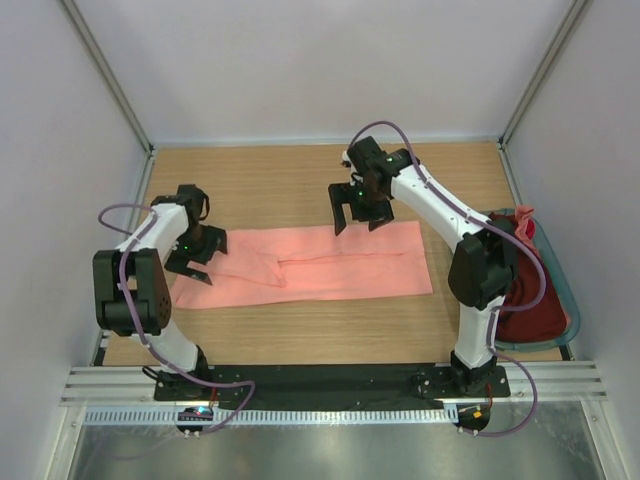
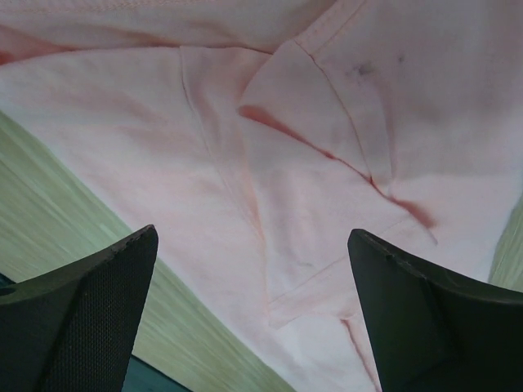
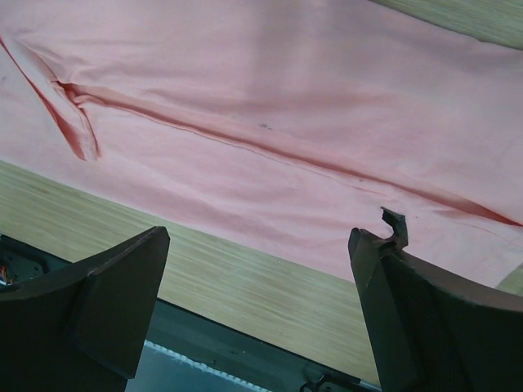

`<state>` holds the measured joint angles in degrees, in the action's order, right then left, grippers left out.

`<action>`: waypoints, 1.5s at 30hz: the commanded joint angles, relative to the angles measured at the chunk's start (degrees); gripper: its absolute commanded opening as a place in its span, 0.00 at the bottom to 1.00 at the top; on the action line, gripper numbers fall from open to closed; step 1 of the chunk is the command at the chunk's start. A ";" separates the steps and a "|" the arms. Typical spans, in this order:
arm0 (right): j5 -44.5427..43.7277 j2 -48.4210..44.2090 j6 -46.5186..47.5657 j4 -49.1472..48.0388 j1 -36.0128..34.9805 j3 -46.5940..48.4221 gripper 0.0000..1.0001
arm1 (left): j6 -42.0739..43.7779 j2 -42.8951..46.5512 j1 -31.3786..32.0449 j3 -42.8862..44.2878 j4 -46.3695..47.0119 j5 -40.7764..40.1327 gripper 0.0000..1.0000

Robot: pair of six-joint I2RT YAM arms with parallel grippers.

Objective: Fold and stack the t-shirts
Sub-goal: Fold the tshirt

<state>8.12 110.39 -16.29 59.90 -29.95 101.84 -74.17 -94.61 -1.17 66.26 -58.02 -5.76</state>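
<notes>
Left gripper [image 2: 252, 237] sits right under the lens. Its fingers [image 2: 82, 327] fill the bottom corners, dark and spread wide, with nothing between them, so it's open. Past them I've got the pink shirt [image 2: 327, 188], with a sleeve folded in over the body and a hemmed edge running down towards me. Pale wood of the surface [image 2: 57, 204] shows at the lower left.

Over to the right wrist, and it's the same story. The right gripper [image 3: 260, 237] has its jaws fully apart and is gripping nothing. The shirt stretches across the frame beyond it, with one long crease along its length. Bare wood lies between the fingers and the near edge of the cloth.

From the top view, the shirt lies flat as a long band running left to right across the middle of the surface. The left gripper hangs over its left end and the right gripper over its far edge, right of centre. I can't tell whether the left one touches the fabric, but the right one doesn't.

Far right, beside the right arm, is the basket [image 1: 573, 312]. The maroon shirt [image 1: 530, 312] is heaped inside, and a bit of pink cloth [image 1: 523, 218] pokes up at its far rim, well apart from the spread shirt.
</notes>
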 commanded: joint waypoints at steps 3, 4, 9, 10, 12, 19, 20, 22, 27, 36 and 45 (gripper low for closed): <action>-3.28 -3.51 1.79 0.22 -0.54 -0.94 1.00 | -8.53 -0.84 0.29 -1.31 5.10 -1.44 1.00; -3.29 -3.25 2.05 0.57 -0.54 -0.68 1.00 | -8.53 -2.23 0.29 -1.13 5.20 -1.80 1.00; -3.81 -3.43 2.23 1.27 -0.54 -0.33 1.00 | -5.73 -8.39 0.20 0.53 6.95 -3.64 1.00; -3.73 -3.34 2.06 1.88 -0.46 -0.15 1.00 | -5.03 -9.53 0.20 1.23 7.04 -4.08 1.00; -3.46 -3.42 1.70 2.24 -0.46 0.02 1.00 | -3.27 -13.05 0.29 2.90 6.95 -5.66 1.00; -5.57 -3.60 3.28 0.67 -0.54 -3.66 1.00 | 13.92 -27.63 0.20 27.01 0.73 -12.52 1.00; -5.83 -3.51 4.16 -0.04 -0.46 -4.36 1.00 | 16.49 -32.43 0.12 30.47 0.02 -12.52 1.00; -6.62 -3.08 6.97 -1.27 -0.54 -5.42 1.00 | 24.46 -37.12 0.29 42.29 -2.61 -11.38 0.97; -7.42 -0.36 10.93 -2.59 -0.54 -4.90 1.00 | 40.39 -51.70 2.38 67.65 -7.90 -15.68 0.97; -9.94 2.90 14.10 -4.96 -1.51 -8.49 1.00 | 43.87 -38.21 3.10 58.30 2.30 -14.73 1.00; -12.42 8.08 14.27 -6.20 -1.51 -7.01 1.00 | 39.28 -19.40 3.10 45.19 0.19 -8.66 1.00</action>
<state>-2.17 117.40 -2.85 55.20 -31.11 92.58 -34.04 -121.14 2.13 112.01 -57.98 -16.36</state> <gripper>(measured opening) 0.996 0.996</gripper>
